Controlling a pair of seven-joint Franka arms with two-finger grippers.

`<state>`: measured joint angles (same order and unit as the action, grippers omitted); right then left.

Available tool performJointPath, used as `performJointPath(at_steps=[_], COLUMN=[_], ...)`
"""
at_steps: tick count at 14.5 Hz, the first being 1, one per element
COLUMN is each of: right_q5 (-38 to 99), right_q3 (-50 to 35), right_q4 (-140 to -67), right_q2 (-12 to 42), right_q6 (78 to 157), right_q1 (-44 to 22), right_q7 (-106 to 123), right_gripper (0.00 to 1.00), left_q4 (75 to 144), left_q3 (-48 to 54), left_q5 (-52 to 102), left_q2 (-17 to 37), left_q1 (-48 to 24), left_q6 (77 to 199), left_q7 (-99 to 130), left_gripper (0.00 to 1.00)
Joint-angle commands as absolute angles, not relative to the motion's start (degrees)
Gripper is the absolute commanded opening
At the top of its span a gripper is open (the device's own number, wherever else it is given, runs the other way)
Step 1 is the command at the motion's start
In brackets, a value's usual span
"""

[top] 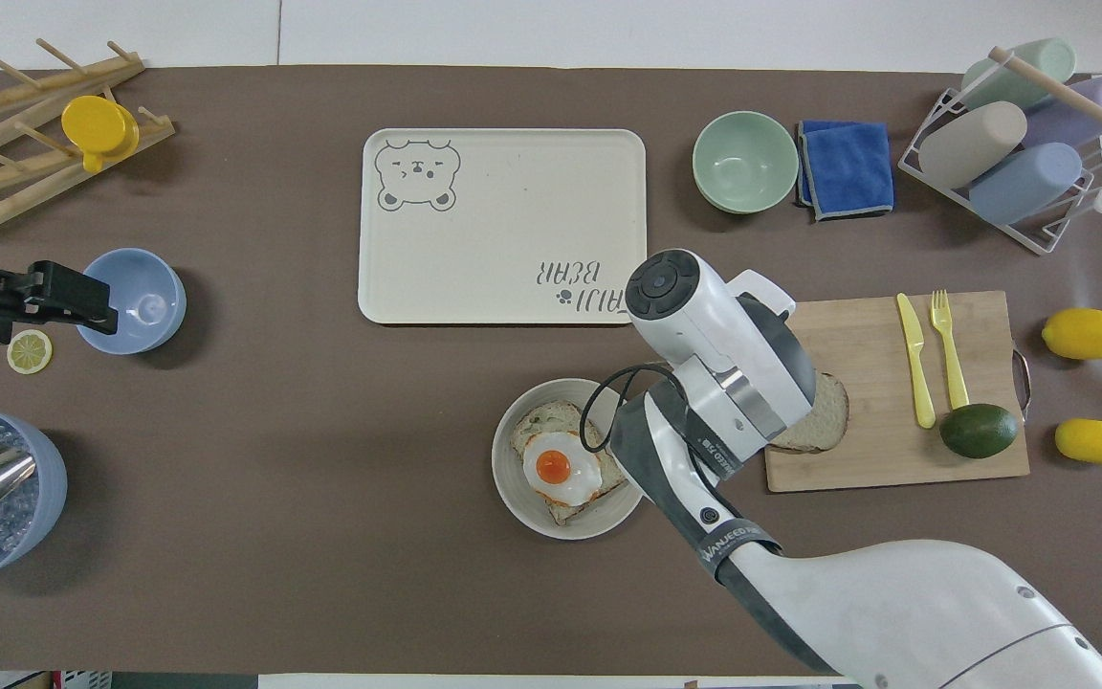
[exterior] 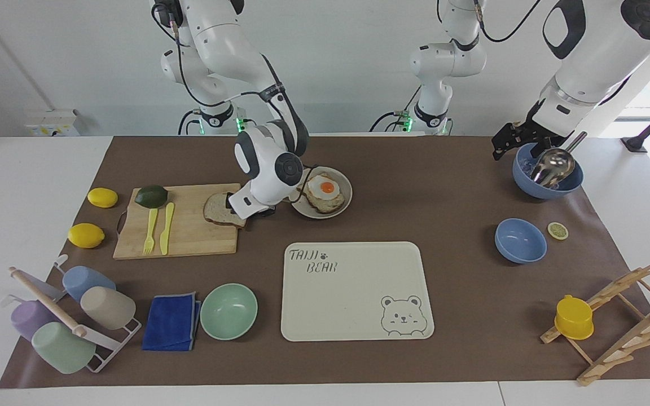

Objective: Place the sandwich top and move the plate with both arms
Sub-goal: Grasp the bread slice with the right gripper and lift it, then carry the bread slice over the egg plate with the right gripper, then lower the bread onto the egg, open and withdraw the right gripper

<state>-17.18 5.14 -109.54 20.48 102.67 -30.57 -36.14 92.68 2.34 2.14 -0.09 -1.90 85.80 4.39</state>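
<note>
Counting: one sandwich top (exterior: pixel 218 209) lay on the cutting board (exterior: pixel 187 237) beside one plate (exterior: pixel 343 204) — right gripper (exterior: pixel 246 213) low at its edge, grip unreadable. Left gripper (exterior: pixel 506 142) waited over one of two blue bowls (exterior: pixel 548 179), grip open.

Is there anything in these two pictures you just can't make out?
- Right gripper at the speckled brown bread slice: fingers masked by its own wrist, both views.
- Left gripper: arm cut off by overhead edge.
- Big blue bowl's contents: steel scoop covers them.
</note>
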Motion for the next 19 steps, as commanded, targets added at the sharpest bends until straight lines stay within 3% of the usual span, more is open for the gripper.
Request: performJointPath(at_steps=[1, 5, 8, 10, 14, 19], right_q5=[-17.58, -17.58, -17.67, -17.49, -12.57, -9.68], right_q3=[4.92, 2.74, -4.28, -5.88, -6.07, -6.15], right_q4=[-109.70, -105.41, -90.32, -83.61, -86.28, -90.96], right_q2=[19.07, 19.51, 23.10, 25.30, 25.31, 24.26], right_q6=[101.17, 97.15, 86.51, 84.21, 90.85, 96.58], right_q1=[-30.68, -30.67, -33.04, -36.72, -42.17, -42.45], right_q7=[-34.99, -33.93, -33.93, -34.54, -42.26, -43.50], right_gripper=[0.02, 0.00, 0.00, 0.00, 0.00, 0.00], left_q4=[93.87, 93.69, 93.78, 93.78, 93.95, 93.96], left_q3=[2.46, 2.46, 2.46, 2.46, 2.46, 2.46], left_q5=[1.49, 1.49, 1.49, 1.49, 1.49, 1.49], left_q2=[-1.41, -1.41, -1.41, -1.41, -1.41, -1.41], left_q1=[-2.02, -1.93, -1.93, -1.93, -1.93, -1.32], left_q6=[85.61, 85.61, 85.87, 85.87, 85.96, 85.87], left_q7=[5.01, 5.10, 5.01, 4.83, 4.66, 4.40], left_gripper=[1.00, 1.00, 1.00, 1.00, 1.00, 1.00])
